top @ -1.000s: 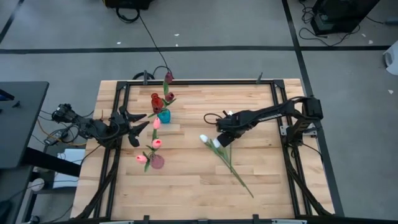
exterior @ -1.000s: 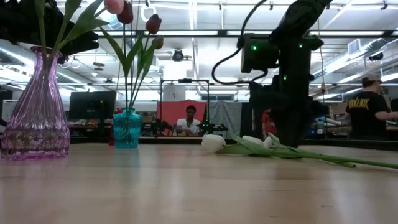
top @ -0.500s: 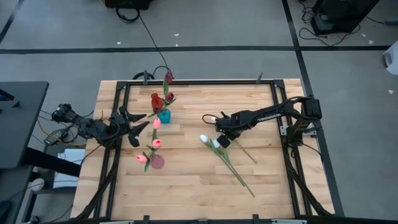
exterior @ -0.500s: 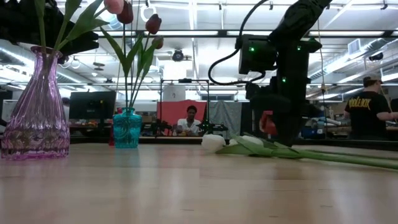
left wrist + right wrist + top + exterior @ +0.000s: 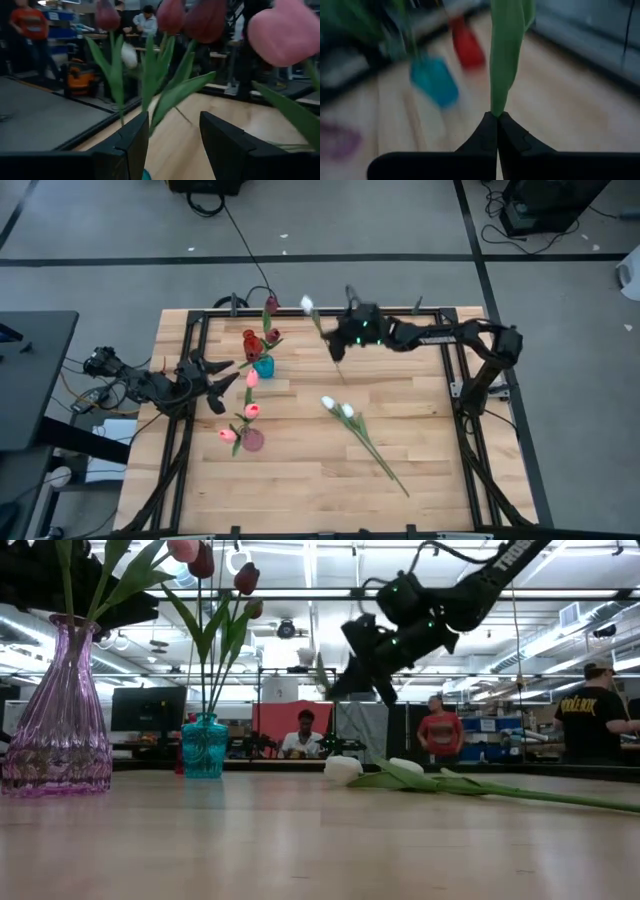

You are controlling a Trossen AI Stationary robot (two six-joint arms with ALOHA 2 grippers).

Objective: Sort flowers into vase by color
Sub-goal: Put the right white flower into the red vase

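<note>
My right gripper (image 5: 337, 346) hangs above the table's far middle, shut on a white tulip (image 5: 307, 304) whose head points toward the far edge. Two more white tulips (image 5: 336, 408) lie flat mid-table, their stems (image 5: 385, 468) running toward the near right. A teal vase (image 5: 263, 366) holds dark maroon tulips (image 5: 250, 340). A pink glass vase (image 5: 252, 439) holds pink tulips (image 5: 251, 410). My left gripper (image 5: 226, 386) waits open beside the vases at the left; its wrist view shows the maroon heads (image 5: 172, 15) beyond the open fingers. My right gripper pinches the white tulip's green stem and leaf (image 5: 496, 111) between its two shut fingers, well below the head. The fingers come from the table's right, slanting slightly down, and lie across the stem. The tulip is lifted clear of the table, tilted, with its head (image 5: 307, 304) uppermost.
A black frame rail (image 5: 320, 311) runs along the far edge and down both sides of the wooden table (image 5: 300, 500). People (image 5: 437, 730) stand in the room beyond. Bare wood lies near the front edge.
My right gripper has shut on one white tulip's stem mid-table, then risen and swung toward the far edge and the teal vase, tipping from pointing down to nearly level. That tulip is lifted clear; the two other white tulips stay lying where they were.
</note>
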